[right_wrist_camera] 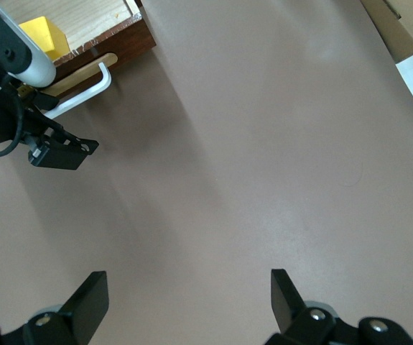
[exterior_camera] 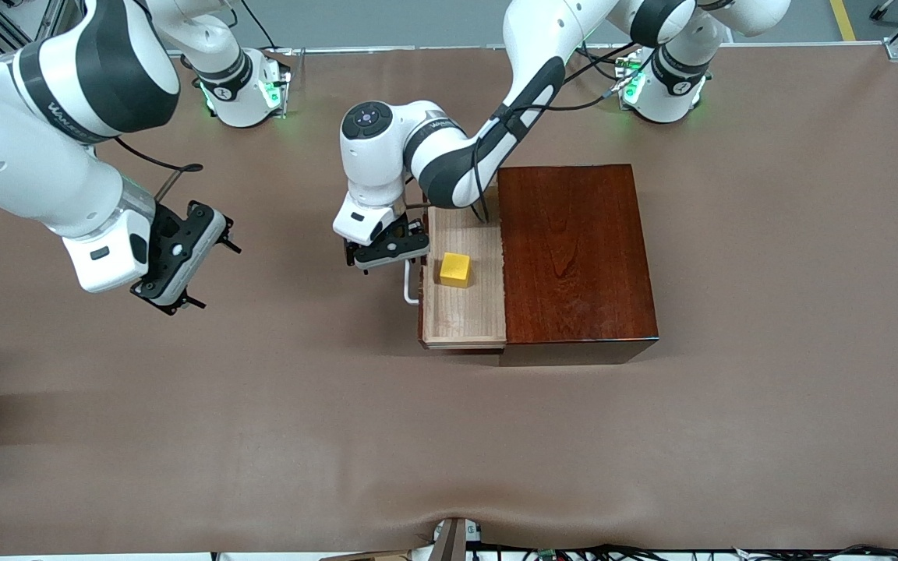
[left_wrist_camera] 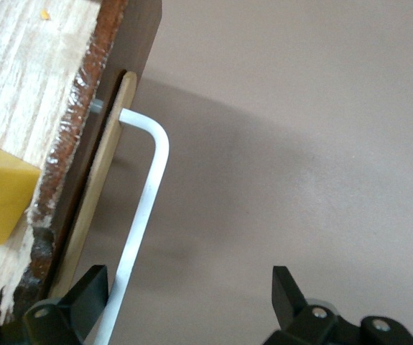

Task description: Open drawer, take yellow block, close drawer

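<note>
The pale-wood drawer tray [exterior_camera: 463,308] with its white U-shaped bar handle [exterior_camera: 409,286] stands pulled out of the glossy dark reddish-brown wooden box [exterior_camera: 574,253] toward the right arm's end of the table, and the small bright yellow block [exterior_camera: 454,269] sits on the tray floor. The left gripper [exterior_camera: 387,251] is at the handle, and the left wrist view shows its fingers [left_wrist_camera: 84,295] spread wide with the white bar just inside one of them, gripping nothing. The right gripper [exterior_camera: 176,265] waits over the bare brown table mat [exterior_camera: 262,405] toward the right arm's end, fingers [right_wrist_camera: 87,298] wide apart and empty per its wrist view; "WANFEN"-like lettering on the arm links is only partly legible.
</note>
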Action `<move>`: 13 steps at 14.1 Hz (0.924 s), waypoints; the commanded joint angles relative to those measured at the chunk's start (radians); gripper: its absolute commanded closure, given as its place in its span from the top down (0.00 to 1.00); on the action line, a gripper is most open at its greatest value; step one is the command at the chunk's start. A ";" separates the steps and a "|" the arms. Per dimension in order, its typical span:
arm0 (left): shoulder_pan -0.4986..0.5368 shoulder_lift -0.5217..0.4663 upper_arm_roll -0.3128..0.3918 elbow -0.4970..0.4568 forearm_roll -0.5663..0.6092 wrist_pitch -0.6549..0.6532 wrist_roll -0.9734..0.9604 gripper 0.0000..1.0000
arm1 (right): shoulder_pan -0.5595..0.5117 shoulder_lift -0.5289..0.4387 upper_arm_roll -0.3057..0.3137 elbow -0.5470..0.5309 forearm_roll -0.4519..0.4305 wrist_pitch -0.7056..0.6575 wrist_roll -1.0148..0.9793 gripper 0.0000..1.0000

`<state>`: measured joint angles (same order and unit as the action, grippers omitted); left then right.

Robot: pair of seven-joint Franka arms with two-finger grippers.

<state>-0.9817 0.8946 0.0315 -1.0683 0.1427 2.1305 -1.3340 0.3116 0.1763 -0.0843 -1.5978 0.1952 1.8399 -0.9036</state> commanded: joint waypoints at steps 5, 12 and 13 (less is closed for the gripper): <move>0.040 -0.086 -0.001 0.048 -0.015 -0.161 0.002 1.00 | -0.014 -0.011 0.000 -0.017 0.024 0.013 -0.072 1.00; 0.196 -0.310 0.010 0.028 -0.049 -0.335 0.148 1.00 | -0.006 -0.001 0.000 -0.019 0.026 0.033 -0.149 1.00; 0.228 -0.333 0.011 0.028 -0.043 -0.386 0.195 1.00 | 0.003 0.006 0.000 -0.017 0.026 0.045 -0.149 1.00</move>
<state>-0.8006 0.6307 0.0438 -1.0037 0.1132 1.8156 -1.2143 0.3039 0.1771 -0.0877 -1.6096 0.1958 1.8623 -1.0324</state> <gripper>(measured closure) 0.000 0.000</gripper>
